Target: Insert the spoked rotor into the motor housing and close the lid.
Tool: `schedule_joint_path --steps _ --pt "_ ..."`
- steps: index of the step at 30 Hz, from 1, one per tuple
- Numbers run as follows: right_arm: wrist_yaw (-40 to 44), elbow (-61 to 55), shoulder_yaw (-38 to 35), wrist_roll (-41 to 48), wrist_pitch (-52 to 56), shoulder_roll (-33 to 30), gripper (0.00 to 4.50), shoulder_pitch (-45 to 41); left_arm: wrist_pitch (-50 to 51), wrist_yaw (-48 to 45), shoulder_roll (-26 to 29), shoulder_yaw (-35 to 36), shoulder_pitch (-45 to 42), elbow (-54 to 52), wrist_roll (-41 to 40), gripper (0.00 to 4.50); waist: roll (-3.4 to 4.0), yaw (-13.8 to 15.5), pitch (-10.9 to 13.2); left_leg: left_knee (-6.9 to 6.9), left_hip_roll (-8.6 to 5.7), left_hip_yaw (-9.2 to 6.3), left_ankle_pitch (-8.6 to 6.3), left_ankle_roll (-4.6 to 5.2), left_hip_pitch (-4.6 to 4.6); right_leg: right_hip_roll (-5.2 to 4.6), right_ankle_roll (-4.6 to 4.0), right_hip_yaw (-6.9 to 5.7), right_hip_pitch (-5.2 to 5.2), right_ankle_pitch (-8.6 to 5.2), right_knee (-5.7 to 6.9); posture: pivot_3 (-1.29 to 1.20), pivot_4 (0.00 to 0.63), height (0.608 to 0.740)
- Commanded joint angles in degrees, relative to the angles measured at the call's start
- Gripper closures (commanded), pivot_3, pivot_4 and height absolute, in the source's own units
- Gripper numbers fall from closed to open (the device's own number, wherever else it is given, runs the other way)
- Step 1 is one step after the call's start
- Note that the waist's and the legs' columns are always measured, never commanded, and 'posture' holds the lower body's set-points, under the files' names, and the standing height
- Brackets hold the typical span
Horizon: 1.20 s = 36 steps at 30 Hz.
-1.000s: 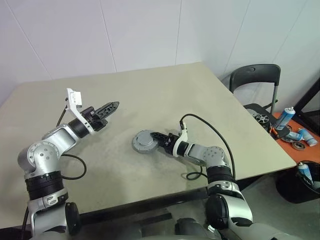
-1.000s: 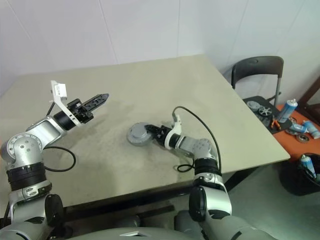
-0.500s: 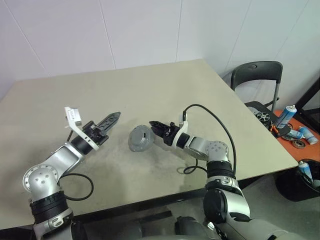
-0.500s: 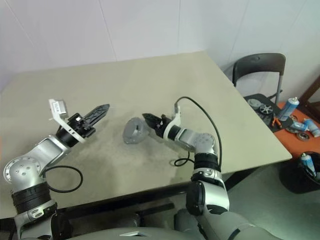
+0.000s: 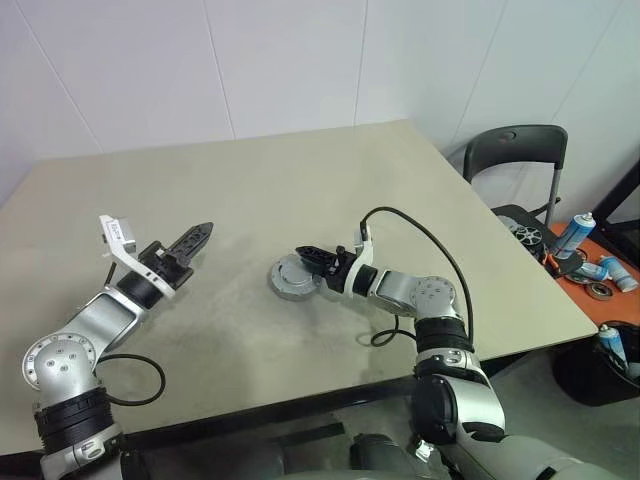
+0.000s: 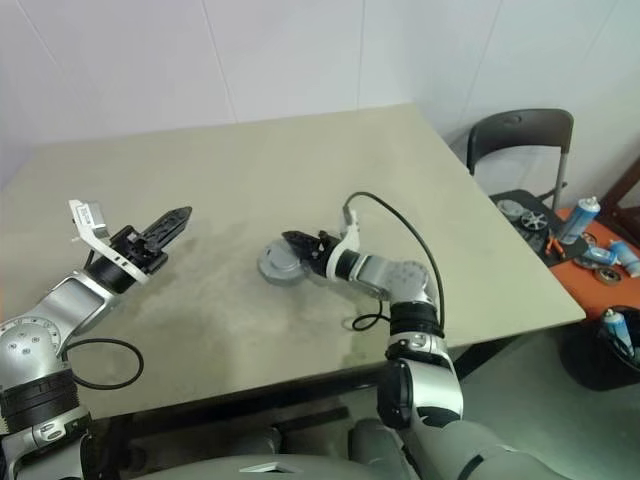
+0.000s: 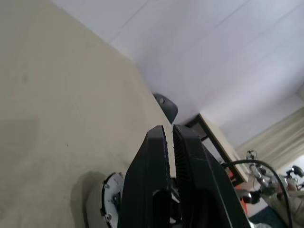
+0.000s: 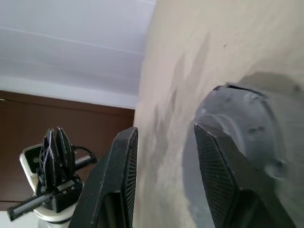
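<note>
The lid lies flat on the table, near the middle. It covers what is under it, so I cannot tell what is inside. The right claw is spread apart, just above the lid's edge, not pinching it. Half a second ago the lid stood tipped up. The left claw is pressed together, well off to the side, holding nothing.

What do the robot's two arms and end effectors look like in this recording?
Both arms are silver-grey metal with rounded joints and black bands. Each end effector, left and right, has two black ridged tapering fingers. A white bracket sits at each wrist, and a black cable loops from each arm.
</note>
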Motion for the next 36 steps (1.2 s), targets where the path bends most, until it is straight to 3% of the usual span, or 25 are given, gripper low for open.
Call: schedule_joint_path --steps 1,4,6,10,13,16,21,32,36 --pt "4.58 -10.63 2.02 3.34 4.25 -4.25 2.56 0.51 0.28 -7.38 5.02 -9.71 0.93 -4.03 7.21 4.17 0.01 0.04 0.01 0.00 -0.02 0.00 0.00 0.00 -0.01 -0.01 0.00 0.00 0.00 0.00 0.00 0.00 0.000 0.740" --pt "6.28 -12.49 2.18 3.23 5.02 -8.39 2.56 0.14 -5.47 -16.64 9.09 -24.06 0.30 3.13 21.53 4.17 0.06 0.00 0.01 -0.01 -0.17 0.07 0.00 0.01 0.07 0.01 0.00 0.00 0.06 0.00 0.00 0.00 0.000 0.740" --pt "6.98 -11.93 2.37 2.59 4.51 -10.22 2.56 -0.36 -9.25 -22.02 9.54 -29.92 -1.53 8.08 27.45 4.17 0.10 -0.12 0.02 -0.03 -0.20 0.17 -0.12 0.23 0.28 0.07 -0.01 -0.01 0.26 0.00 0.00 0.00 0.000 0.740" --pt "8.01 -13.58 7.37 -0.87 4.12 -13.00 2.56 0.97 -12.24 -25.48 4.22 -31.71 -10.37 19.24 31.27 4.17 0.07 0.14 0.03 0.04 -0.02 0.18 -0.12 0.26 0.19 0.22 -0.08 -0.06 0.17 0.04 0.05 0.00 0.000 0.740" --pt "10.62 -19.51 17.21 -5.34 3.01 -15.43 2.56 5.59 -13.89 -27.43 1.20 -33.25 -13.87 23.05 34.57 4.17 0.05 0.75 0.01 0.14 0.01 0.14 -0.12 0.26 0.13 0.24 -0.07 -0.08 0.15 0.06 0.09 0.00 0.000 0.740" --pt "12.31 -24.54 22.13 -6.78 1.95 -16.34 2.92 9.32 -14.08 -28.87 -0.91 -33.41 -15.26 23.67 36.32 4.17 0.04 1.35 0.01 0.30 -0.04 0.04 -0.13 0.26 0.04 0.10 0.00 -0.05 0.16 0.08 0.07 0.00 0.000 0.740" --pt "11.38 -23.76 20.21 -6.62 0.99 -15.19 4.47 9.35 -12.99 -30.33 -1.13 -31.35 -15.24 23.25 37.07 4.17 0.02 1.50 0.03 0.85 -0.10 0.04 -0.22 0.43 -0.06 0.02 0.29 0.00 0.30 0.25 0.08 0.00 0.000 0.740" --pt "17.89 -22.84 19.92 -5.61 0.19 -18.30 4.47 6.68 -11.83 -31.90 1.22 -27.43 -13.72 21.57 37.08 4.17 0.01 1.43 0.03 0.88 -0.10 0.04 -0.22 0.45 0.00 0.14 0.29 0.00 0.30 0.40 0.10 0.00 0.000 0.740" --pt "21.02 -24.70 23.80 -11.10 -8.33 -20.44 4.47 5.43 -12.49 -33.52 3.27 -22.66 -13.49 18.74 34.57 4.17 0.02 1.31 0.03 0.88 -0.09 0.04 -0.22 0.45 0.00 0.14 0.29 0.00 0.30 0.40 0.11 0.00 0.000 0.740"
